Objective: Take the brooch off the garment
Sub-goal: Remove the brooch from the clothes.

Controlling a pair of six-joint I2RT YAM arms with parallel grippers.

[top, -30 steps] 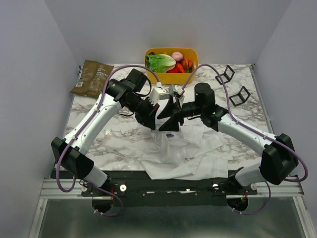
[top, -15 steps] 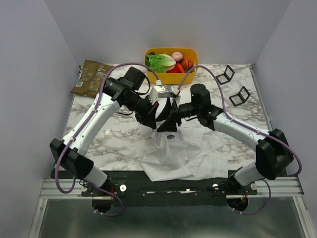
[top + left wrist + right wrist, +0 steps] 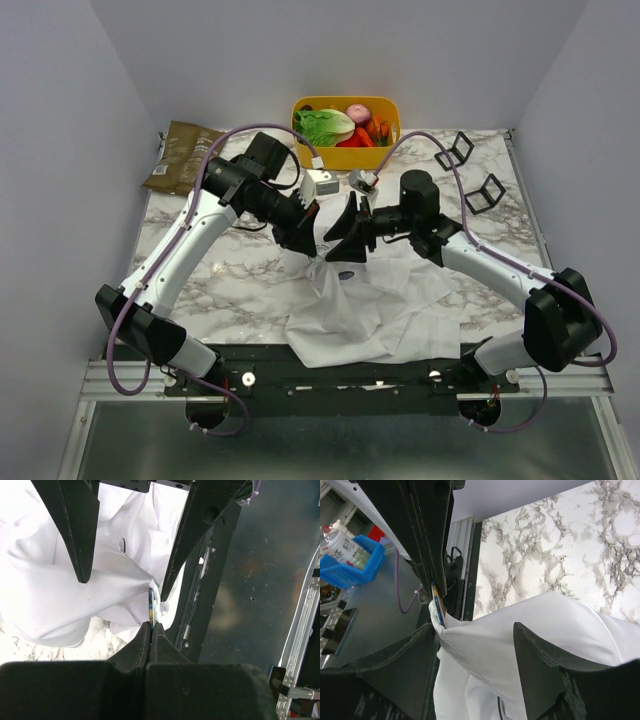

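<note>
Left claw [image 3: 151,626] pinched shut; right claw [image 3: 474,630] spread open.

— What does the left claw [image 3: 151,628] have?
— A thin brooch [image 3: 151,606], seen edge-on, pinched by its lower rim between the two tips, which are pressed together.
— And the shirt [image 3: 60,600]?
— It is left of the claw, drawn into a taut peak that meets the brooch just above the tips.
— Anything else close by?
— The right claw [image 3: 123,587] reaches in from above, its fingers [image 3: 75,525] spread wide, one on each side of that peak. The right-hand tip is just beside the brooch.
— Under the cloth?
— Marble table [image 3: 30,650] at lower left, and a dark frame [image 3: 200,610] to the right.
</note>
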